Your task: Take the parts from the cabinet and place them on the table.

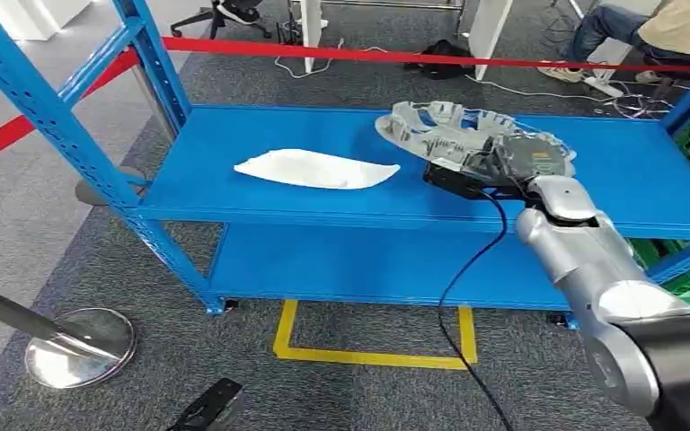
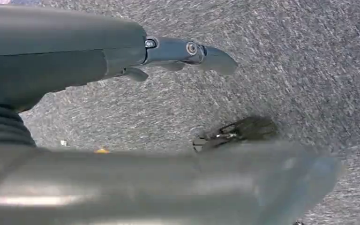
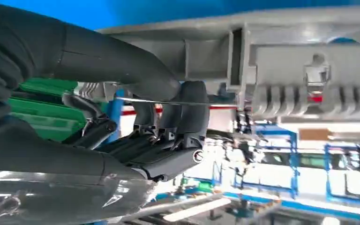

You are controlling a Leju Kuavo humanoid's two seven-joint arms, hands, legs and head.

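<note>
Under my right hand (image 1: 490, 171) runs the blue shelf (image 1: 260, 211) of the cabinet, the biggest thing before me, and on it, just past my wrist, lies the grey moulded part (image 1: 454, 130) I am after. Well off to the hand's left lies a white part (image 1: 314, 169), flat on the same shelf. My right hand has its fingers (image 3: 178, 117) curled up against the grey part's near edge, thumb on the other face, so I judge it gripped, though the hold looks shallow. To do this well I should seat the rim deeper before lifting, raise it level so the far end clears the shelf, and keep the dangling cable (image 1: 467, 278) free. My left hand (image 2: 187, 51) hangs over grey carpet, fingers apart, holding nothing.
</note>
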